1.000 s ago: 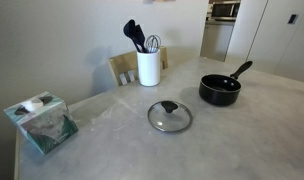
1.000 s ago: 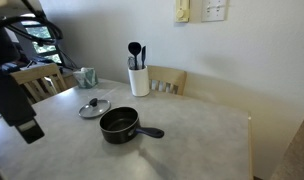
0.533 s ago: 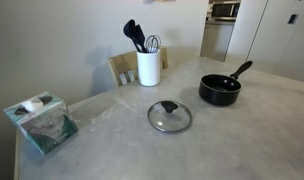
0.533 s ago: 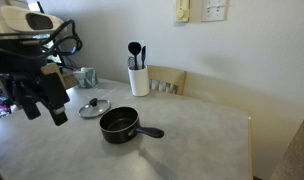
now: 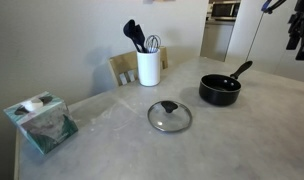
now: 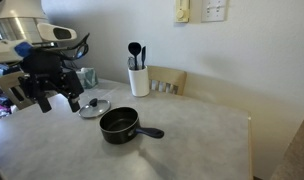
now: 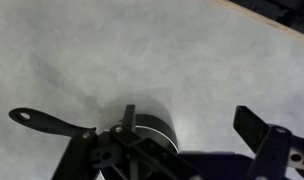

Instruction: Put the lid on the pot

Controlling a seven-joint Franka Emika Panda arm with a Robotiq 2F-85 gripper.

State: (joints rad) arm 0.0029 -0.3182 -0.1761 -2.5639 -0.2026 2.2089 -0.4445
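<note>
The lid (image 5: 170, 116) is laid flat on the grey table (image 5: 242, 140) with its black knob upward, and it is shown in both exterior views. Nothing is in contact with it. It is placed between the tissue box (image 5: 40, 122) and the pot (image 5: 220, 90), in front of the white utensil holder (image 5: 148, 67). It is set near the pot but apart from it. The pot is stood upright on the table, and its long handle is pointed away from the lid.

The gripper (image 6: 57, 100) is held in the air above the tabletop, clear of the lid. Its fingers (image 6: 72, 101) are spread wide and nothing is caught between them. In the wrist view the pot (image 7: 157, 128) is seen below, close to one finger, with its handle stretched out to the side. Mostly bare table is shown between that finger and the other (image 7: 257, 128). How far the gripper is offset from the lid cannot be told. A wooden chair back (image 5: 122, 68) is seen behind the table, against the wall.
</note>
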